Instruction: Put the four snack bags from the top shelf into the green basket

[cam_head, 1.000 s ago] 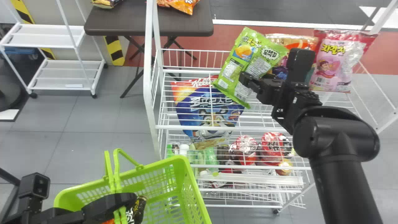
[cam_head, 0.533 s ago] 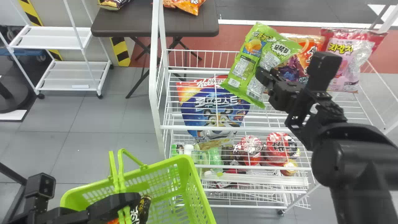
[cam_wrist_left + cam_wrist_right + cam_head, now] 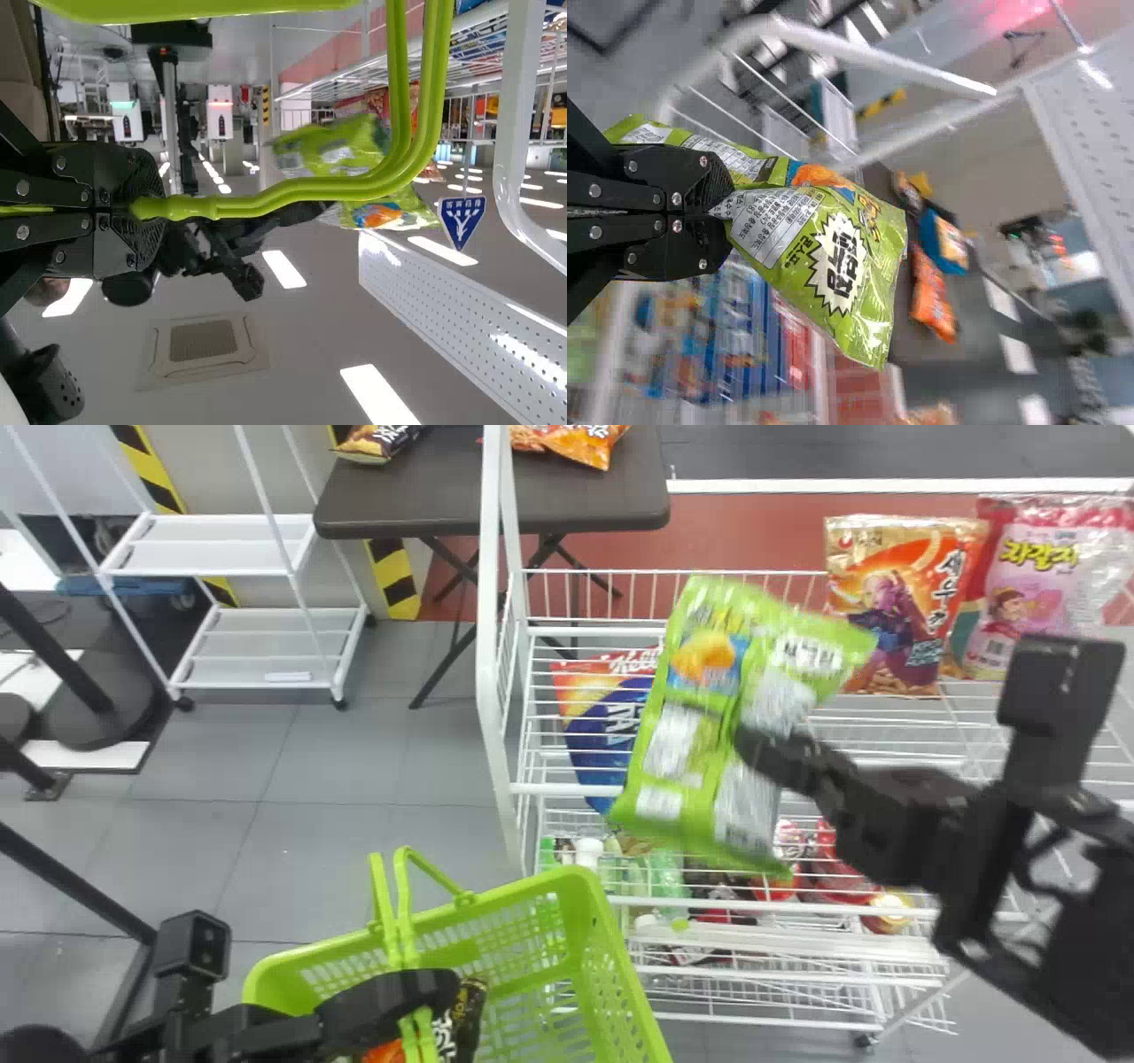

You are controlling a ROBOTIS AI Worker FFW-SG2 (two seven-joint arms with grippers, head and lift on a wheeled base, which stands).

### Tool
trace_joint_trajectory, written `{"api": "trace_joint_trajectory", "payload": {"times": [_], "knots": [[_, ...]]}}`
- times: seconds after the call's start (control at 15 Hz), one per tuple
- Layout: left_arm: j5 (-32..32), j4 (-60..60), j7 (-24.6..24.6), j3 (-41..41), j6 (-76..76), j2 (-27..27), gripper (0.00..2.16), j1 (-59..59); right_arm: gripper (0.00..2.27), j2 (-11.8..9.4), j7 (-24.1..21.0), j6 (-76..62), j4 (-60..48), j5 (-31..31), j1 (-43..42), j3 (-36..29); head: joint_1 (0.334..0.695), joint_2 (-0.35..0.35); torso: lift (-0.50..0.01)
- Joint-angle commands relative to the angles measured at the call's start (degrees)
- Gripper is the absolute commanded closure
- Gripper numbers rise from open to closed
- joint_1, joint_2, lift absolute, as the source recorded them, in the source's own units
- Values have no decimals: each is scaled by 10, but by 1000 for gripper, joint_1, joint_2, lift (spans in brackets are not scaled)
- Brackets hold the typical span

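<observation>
My right gripper (image 3: 749, 746) was closed tight on the green snack bag (image 3: 691, 726), its two fingers pinching the bag at one side, with no gap to speak of between them. The bag hung tilted in front of the left part of the top shelf (image 3: 912, 748), well apart from the green basket (image 3: 611, 948), and covered part of a blue cereal bag (image 3: 598, 731) below that shelf. In the right wrist view, the crinkled pack stuck out well past my fingertips on both sides. Farther right on the shelf, an orange snack bag (image 3: 899, 602) and a pink snack bag (image 3: 1032, 593) stood side by side, near each other. My left gripper (image 3: 434, 992) was closed too, clamped around the two handles (image 3: 399, 133) of the basket, which were drawn together between its fingers. Inside the basket, just beside that gripper, lay a black snack bag (image 3: 467, 1014) with something orange (image 3: 385, 1052) next to it, partly hidden by my arm. Beyond the shelf, a dark table (image 3: 496, 509) held more bags, and a white cart (image 3: 226, 540) stood to its left.
</observation>
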Motion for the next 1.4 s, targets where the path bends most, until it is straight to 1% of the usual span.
{"api": "trace_joint_trajectory", "payload": {"times": [0.0, 0.13, 0.2, 0.27, 0.33, 0.47, 0.53, 0.6, 0.8, 0.93, 1.13, 1.27, 1.33], "knots": [[0, 4, -7, -1, 0, 0, 2145, -3, 2253, -3, 7, 118, -38, -46, 15, -5, 695, 133, 0], [0, 5, -7, -2, 0, 0, 2145, -3, 2253, -5, 8, 194, -47, -88, 14, -6, 695, 174, 0], [0, 5, -7, -1, 0, 0, 2145, -4, 2253, -5, 8, 197, -47, -91, 10, 1, 695, 198, 0], [0, 5, -7, -1, 0, 0, 2145, -3, 2253, -5, 7, 197, -46, -90, 2, 12, 695, 218, 0], [0, 5, -7, -1, 0, 0, 2145, -3, 2253, -5, 7, 197, -36, -83, -1, 31, 695, 252, 0], [0, 4, -7, -4, 0, 0, 2145, -3, 2253, -5, 6, 197, 10, -68, -19, 81, 695, 279, 0], [0, 4, -7, -4, 0, -1, 2145, -3, 2253, -5, -2, 197, 27, -57, -28, 108, 695, 300, 0], [1, 3, -7, -4, 0, -1, 2145, -2, 2250, -5, -5, 197, 37, -45, -33, 128, 695, 341, 0], [4, 2, -7, 0, 0, 0, 2145, 1, 2253, -5, -13, 197, 83, -20, -56, 182, 695, 350, 0], [4, 1, -7, -5, 0, 0, 2145, 0, 2253, -3, -20, 197, 138, -8, -76, 226, 695, 350, 0], [4, -1, -7, -6, 2, 0, 2145, -1, 2250, 4, -32, 197, 233, -5, -116, 290, 695, 350, 0], [5, -1, -7, -5, 2, 0, 2145, 0, 2226, 11, -35, 190, 276, -5, -139, 317, 695, 350, 0], [5, -1, -7, -5, 2, 0, 2145, 0, 1703, 11, -35, 194, 284, -5, -147, 323, 695, 350, 0]]}}
